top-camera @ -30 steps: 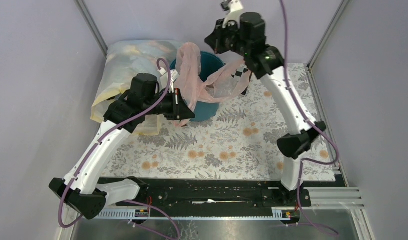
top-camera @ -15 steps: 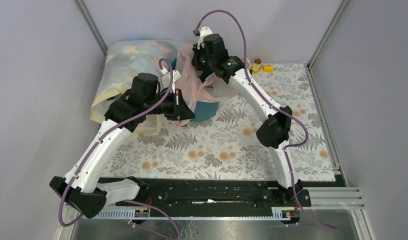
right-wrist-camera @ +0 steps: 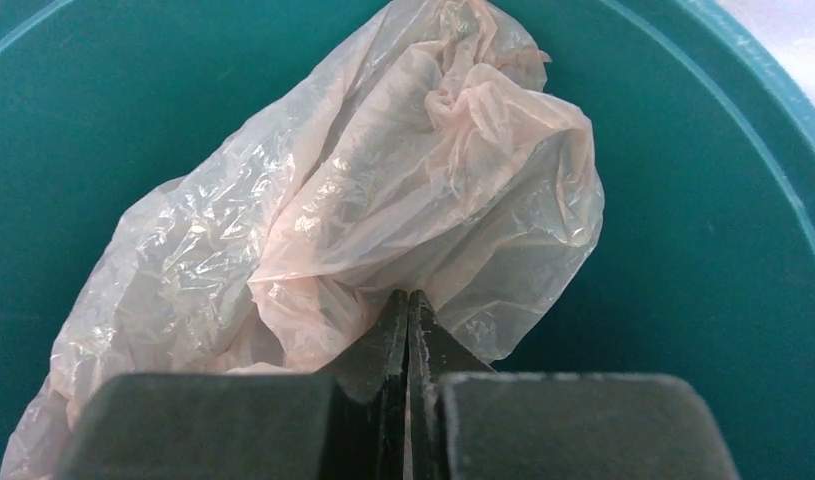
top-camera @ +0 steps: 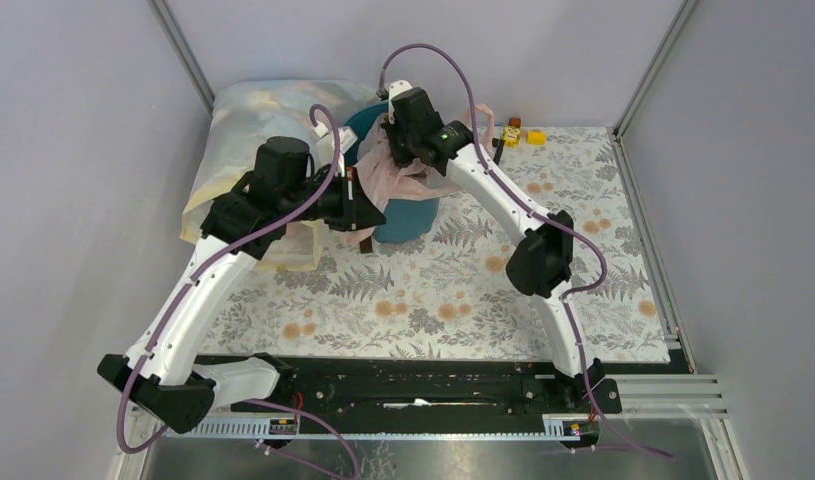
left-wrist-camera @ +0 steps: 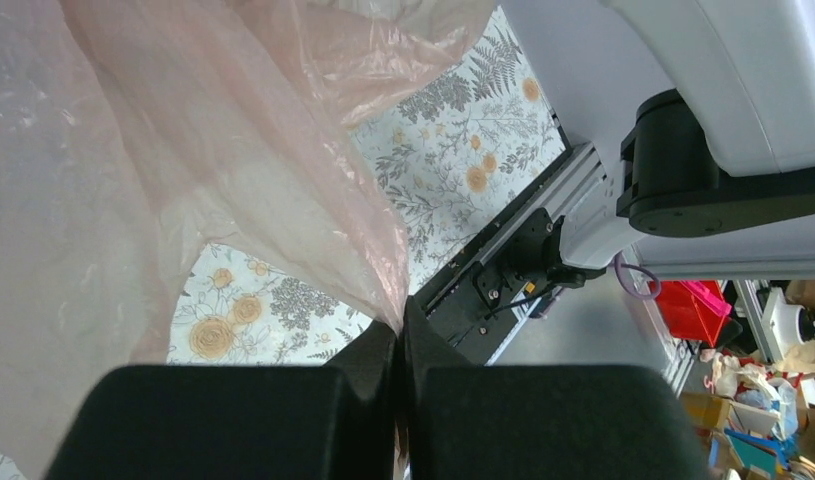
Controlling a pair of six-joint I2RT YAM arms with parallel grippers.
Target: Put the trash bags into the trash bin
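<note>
A pale pink trash bag (top-camera: pixel 415 178) drapes over the teal-blue trash bin (top-camera: pixel 403 218) at the back of the mat. My right gripper (top-camera: pixel 396 138) reaches down into the bin's mouth. In the right wrist view it (right-wrist-camera: pixel 408 298) is shut on a crumpled bunch of the bag (right-wrist-camera: pixel 383 200) inside the bin (right-wrist-camera: pixel 703 260). My left gripper (top-camera: pixel 367 216) is at the bin's near left side. In the left wrist view it (left-wrist-camera: pixel 398 326) is shut on an edge of the bag (left-wrist-camera: pixel 183 180), which is stretched up and away from it.
A large clear yellowish sack (top-camera: pixel 245 130) stuffed with bags lies at the back left, against the bin. Small yellow and red items (top-camera: pixel 521 132) sit at the back right. A floral mat (top-camera: pixel 433 290) covers the table. Walls close in on the left, back and right.
My right arm has swung down and left from high above the bin into its mouth, taking the bag with it. My left gripper has shifted slightly, still holding the bag's edge.
</note>
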